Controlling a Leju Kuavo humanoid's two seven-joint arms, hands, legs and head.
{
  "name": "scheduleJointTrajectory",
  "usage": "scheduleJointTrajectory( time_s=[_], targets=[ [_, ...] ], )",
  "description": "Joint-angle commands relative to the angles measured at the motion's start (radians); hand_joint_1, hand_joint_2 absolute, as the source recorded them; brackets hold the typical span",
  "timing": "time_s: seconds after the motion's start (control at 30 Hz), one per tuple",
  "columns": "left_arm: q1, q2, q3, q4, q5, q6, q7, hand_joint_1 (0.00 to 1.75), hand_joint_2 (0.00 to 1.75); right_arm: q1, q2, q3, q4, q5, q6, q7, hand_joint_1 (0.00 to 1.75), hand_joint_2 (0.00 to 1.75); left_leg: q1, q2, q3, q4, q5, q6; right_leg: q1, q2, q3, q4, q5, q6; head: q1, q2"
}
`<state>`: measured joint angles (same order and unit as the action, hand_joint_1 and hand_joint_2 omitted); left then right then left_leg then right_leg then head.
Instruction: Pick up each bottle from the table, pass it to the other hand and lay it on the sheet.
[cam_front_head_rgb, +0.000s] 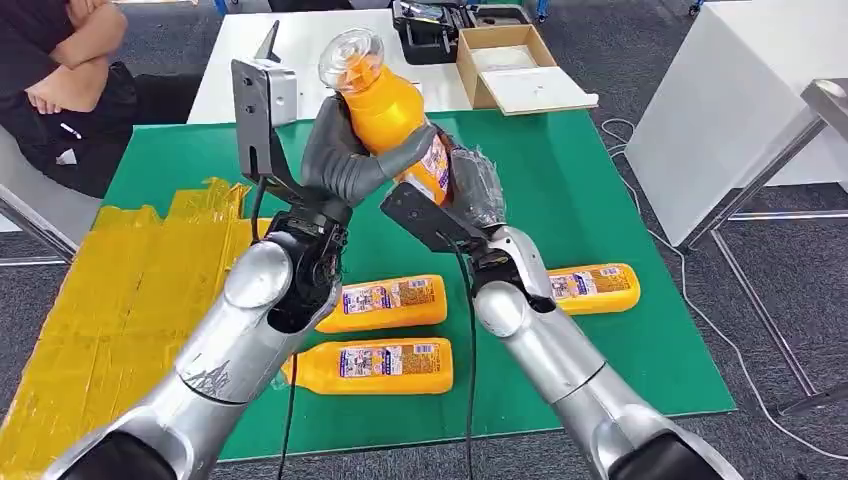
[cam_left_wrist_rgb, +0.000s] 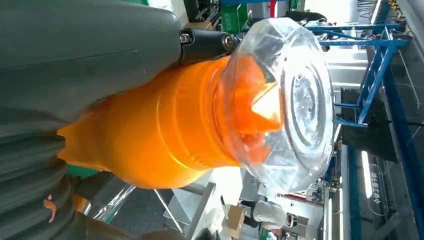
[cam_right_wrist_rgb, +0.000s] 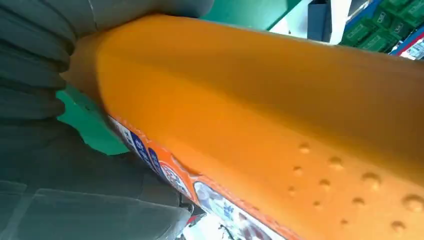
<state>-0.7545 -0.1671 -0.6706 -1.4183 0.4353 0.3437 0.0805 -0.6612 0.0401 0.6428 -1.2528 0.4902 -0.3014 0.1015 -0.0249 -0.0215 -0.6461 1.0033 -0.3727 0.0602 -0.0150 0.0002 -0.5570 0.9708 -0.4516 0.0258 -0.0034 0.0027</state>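
Left hand (cam_front_head_rgb: 345, 155) grips bottle (cam_front_head_rgb: 385, 100); right hand (cam_front_head_rgb: 470, 185) holds it too.

An orange plastic bottle with a clear faceted cap (cam_front_head_rgb: 385, 105) tilts upper centre; three labelled orange bottles (cam_front_head_rgb: 392, 303) lie flat below, crinkled yellow sheet (cam_front_head_rgb: 110, 300) at left.

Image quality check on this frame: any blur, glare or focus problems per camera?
Head view: sharp, even light, soft shadows under the lying bottles. Left wrist view: clear cap catches bright glare, and the windows behind are blown out. Right wrist view: held bottle sits so close that its label is soft and smeared; left hand and right hand both crisp from the head.
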Motion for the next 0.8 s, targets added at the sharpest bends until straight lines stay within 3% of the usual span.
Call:
scheduleJointTrajectory(
  time_s=[0.03,0.43,0.5,0.8],
  targets=[
    [-0.052,-0.011,-0.091,0.079,0.003,-0.006,0.017,0.00,1.75,-0.067,0.025,0.122,0.050,0.010,0.008,-0.013,1.75,1.75,0.001,0.002,0.002,0.000,-0.001,-0.004,0.001,0.001,0.002,0.000,0.000,-0.001,0.000,0.000],
    [-0.052,-0.011,-0.091,0.079,0.003,-0.006,0.017,0.00,1.75,-0.067,0.025,0.122,0.050,0.010,0.008,-0.013,1.75,1.75,0.001,0.005,0.007,0.000,-0.003,-0.008,0.001,0.002,0.007,-0.001,-0.002,-0.003,0.000,0.000],
    [-0.052,-0.011,-0.091,0.079,0.003,-0.006,0.017,0.00,1.75,-0.067,0.025,0.122,0.050,0.010,0.008,-0.013,1.75,1.75,0.002,0.002,0.001,0.000,-0.001,-0.004,0.002,0.000,0.002,-0.001,0.000,-0.002,0.000,0.000],
    [-0.052,-0.011,-0.091,0.079,0.003,-0.006,0.017,0.00,1.75,-0.067,0.025,0.122,0.050,0.010,0.008,-0.013,1.75,1.75,0.001,0.001,0.002,0.000,-0.001,-0.004,0.001,0.000,0.002,-0.001,-0.001,-0.001,0.000,0.000]
  ],
)
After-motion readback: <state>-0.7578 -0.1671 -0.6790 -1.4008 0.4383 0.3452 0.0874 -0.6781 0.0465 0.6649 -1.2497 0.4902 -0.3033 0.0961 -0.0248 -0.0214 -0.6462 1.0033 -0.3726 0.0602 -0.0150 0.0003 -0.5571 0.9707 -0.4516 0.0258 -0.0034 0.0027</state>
